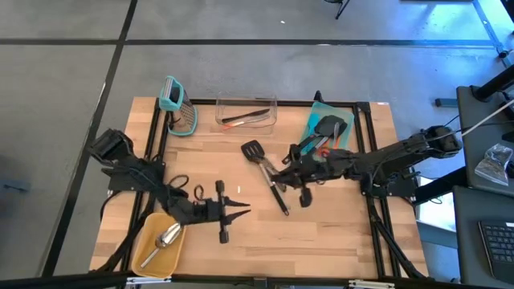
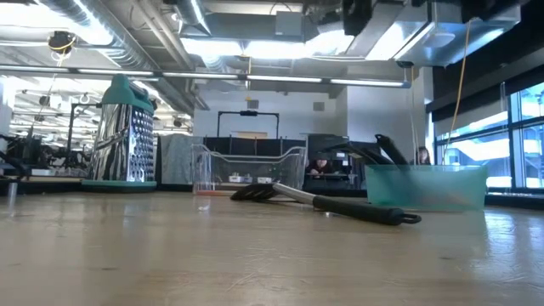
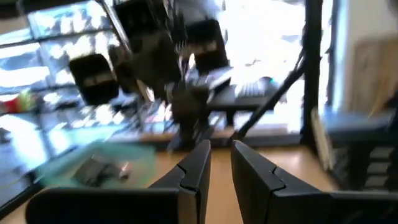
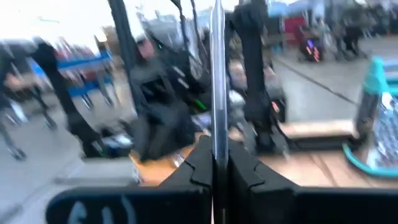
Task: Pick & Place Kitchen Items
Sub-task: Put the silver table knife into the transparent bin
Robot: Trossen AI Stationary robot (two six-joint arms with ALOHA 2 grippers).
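My right gripper (image 1: 281,177) (image 4: 215,163) hangs over the table's middle, pointing toward the left edge, shut on a thin silver metal piece (image 4: 216,74). Below it a black slotted turner (image 1: 267,172) (image 2: 323,202) lies flat on the wood. My left gripper (image 1: 241,210) (image 3: 221,165) is at the near left, pointing right, open, with nothing between its fingers. A silver scoop (image 1: 167,237) lies in a yellow bin (image 1: 147,257). More black and orange utensils lie in a teal tray (image 1: 315,119) (image 2: 425,189). My right gripper pinches the thin metal piece (image 4: 216,140) between its two shut fingers, which come at it level from the table's right side. The piece crosses the fingers and sticks out well past them on one side. Its other end shows past the fingers too.
A teal-topped box grater (image 1: 178,108) (image 2: 126,132) stands at the far left. A clear container (image 1: 246,112) (image 2: 248,167) beside it holds a red-and-black utensil. Black frame rails run along the table's left and right sides. Bare wood lies along the near edge.
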